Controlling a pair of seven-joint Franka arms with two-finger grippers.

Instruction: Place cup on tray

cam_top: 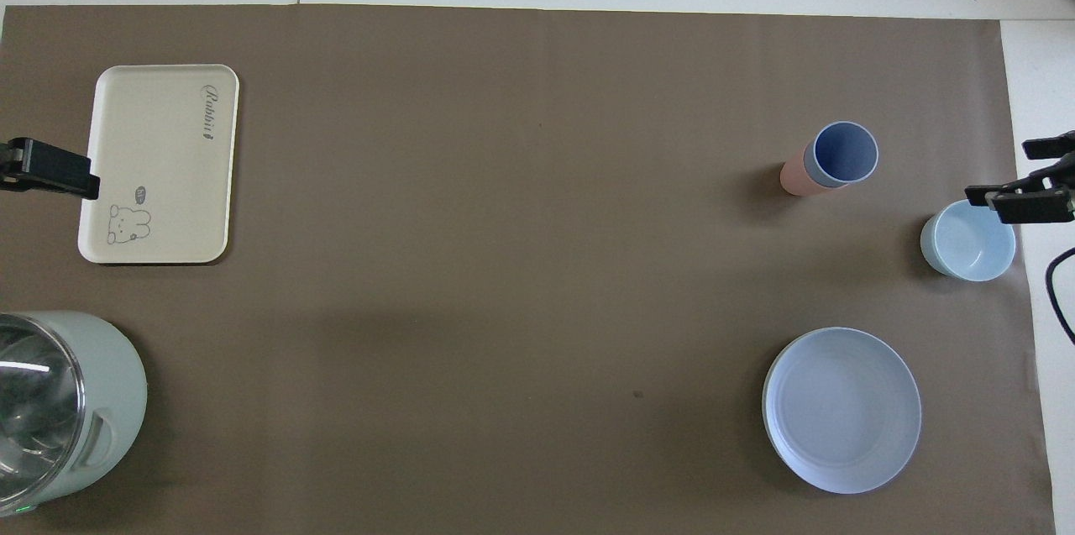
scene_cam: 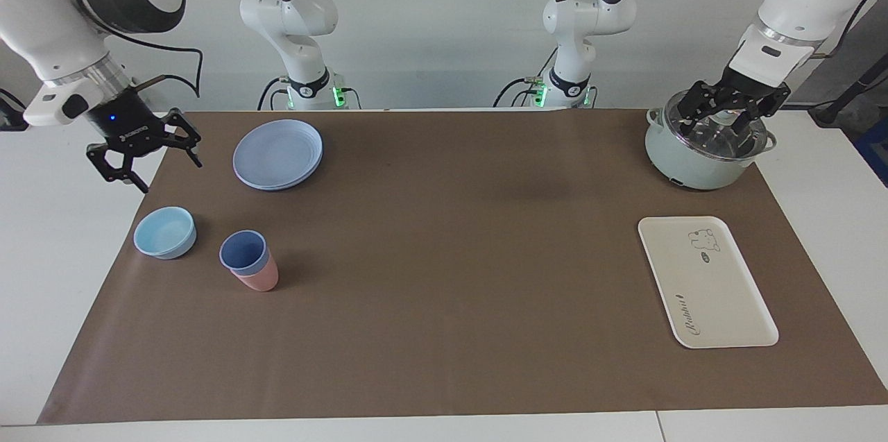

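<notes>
While my right hand (scene_cam: pixel 144 158) hangs open and empty above the desk's edge, I judge I must next reach the cup (scene_cam: pixel 243 252), nested in a pink one.

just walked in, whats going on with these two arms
Nothing is held yet. The blue cup sits nested in a pink cup, at the right arm's end of the table, apart from the tray at the left arm's end. The right claw hangs open in the air near the light-blue bowl. The left claw waits open high over the tray.
</notes>
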